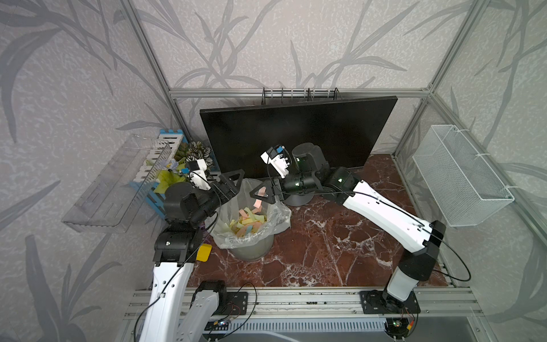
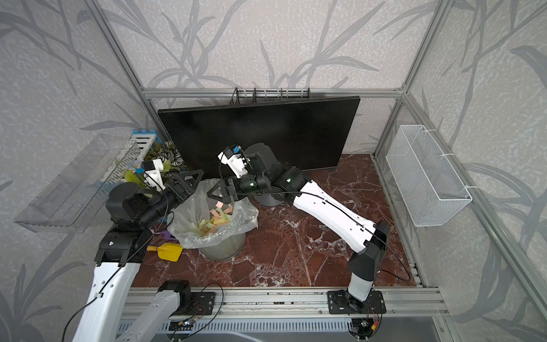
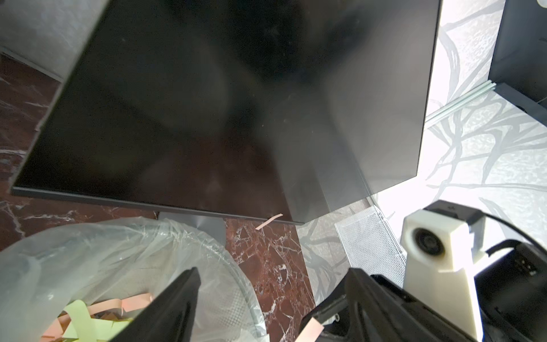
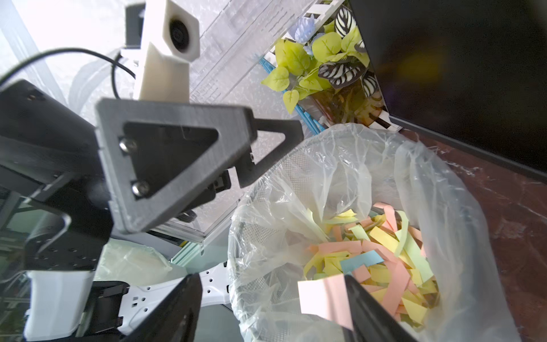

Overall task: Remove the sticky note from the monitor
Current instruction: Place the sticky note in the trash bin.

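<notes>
The red-brown marble tabletop (image 1: 325, 242) fills the lower centre in both top views. On it, centre frame, stands the monitor (image 1: 299, 133) (image 2: 257, 133), black and tilted, with its screen dark. A white mesh basket (image 1: 461, 174) hangs at the right edge. Below the monitor, just left of centre, is a bin (image 2: 222, 251) with a clear plastic liner (image 1: 278, 219), holding loose pink, yellow, green and blue paper strips (image 4: 381, 254).

The left gripper (image 1: 235, 182) hangs at the bin's upper-left rim, fingers spread and holding nothing. The right gripper (image 4: 272, 284) is over the bin's upper rim, its fingers also apart.

A pink sticky note (image 4: 322, 296) (image 1: 260, 193) clings to the inner face of one right finger, above the bin. In the left wrist view a thin pink sliver (image 3: 269, 221) sits at the monitor's lower edge.
</notes>
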Controlling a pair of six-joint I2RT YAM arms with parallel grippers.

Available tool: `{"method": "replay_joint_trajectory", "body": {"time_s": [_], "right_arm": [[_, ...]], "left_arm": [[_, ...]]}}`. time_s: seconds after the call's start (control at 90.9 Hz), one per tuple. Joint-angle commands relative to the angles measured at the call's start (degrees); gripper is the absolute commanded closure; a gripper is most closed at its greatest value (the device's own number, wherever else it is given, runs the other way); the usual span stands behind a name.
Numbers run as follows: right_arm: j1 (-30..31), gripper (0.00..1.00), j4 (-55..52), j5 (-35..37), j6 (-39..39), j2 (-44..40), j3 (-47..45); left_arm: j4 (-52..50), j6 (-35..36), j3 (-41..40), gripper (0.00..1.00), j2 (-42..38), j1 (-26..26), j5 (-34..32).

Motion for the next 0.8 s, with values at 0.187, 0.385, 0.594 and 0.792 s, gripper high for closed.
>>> {"method": "replay_joint_trajectory", "body": {"time_s": [0.187, 0.385, 0.594, 0.792], "right_arm": [[-2.3, 0.24, 6.8, -7.1, 5.0, -1.6, -1.1], [-2.3, 0.24, 8.6, -10.1, 6.0, -0.2, -0.8], [-2.3, 0.24, 9.7, -11.2, 7.0, 0.7, -1.0], [-2.3, 0.24, 9.8, -11.3, 7.0, 1.1, -0.8]], "left_arm": [[2.9, 0.5, -5.0, 0.25, -1.0, -1.6, 9.8], [6.9, -0.3, -5.9, 0.31, 0.2, -2.7, 12.6], [9.8, -0.7, -6.0, 0.40, 1.4, -3.6, 14.9], [11.4, -1.2, -6.9, 0.41, 1.2, -4.2, 16.3]]}}
